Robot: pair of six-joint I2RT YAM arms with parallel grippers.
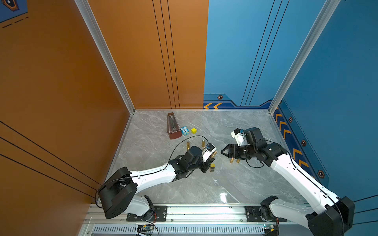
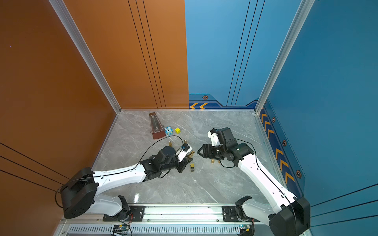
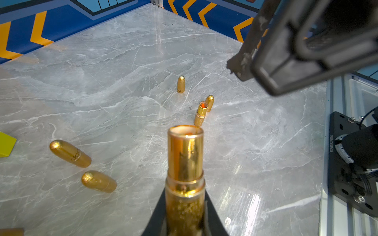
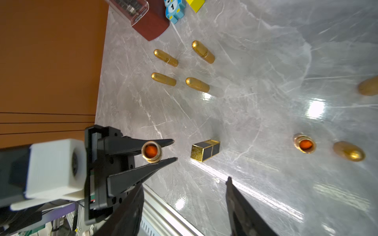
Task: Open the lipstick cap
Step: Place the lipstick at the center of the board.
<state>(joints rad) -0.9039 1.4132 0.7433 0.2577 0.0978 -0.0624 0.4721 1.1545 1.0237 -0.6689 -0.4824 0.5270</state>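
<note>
A gold lipstick [image 3: 185,163] with no cap on it sits in my left gripper [image 3: 185,196], which is shut on its glittery base. Its open tube [image 4: 151,151] shows orange inside and points at my right gripper [image 1: 222,152]. In both top views the held lipstick [image 2: 191,154] is a short gap from the right fingertips. My right gripper [image 4: 185,181] is open, with only bare table between its fingers. Under the right arm a second uncapped lipstick [image 4: 305,144] stands next to a gold bullet-shaped cap [image 4: 348,151].
A square gold-and-black lipstick [image 1: 212,167] stands just in front of the left gripper. Several gold bullet-shaped lipsticks [image 4: 165,58] stand behind it. A brown metronome [image 1: 173,126], a blue owl toy [image 1: 184,130] and a yellow cube [image 1: 194,130] sit at the back left.
</note>
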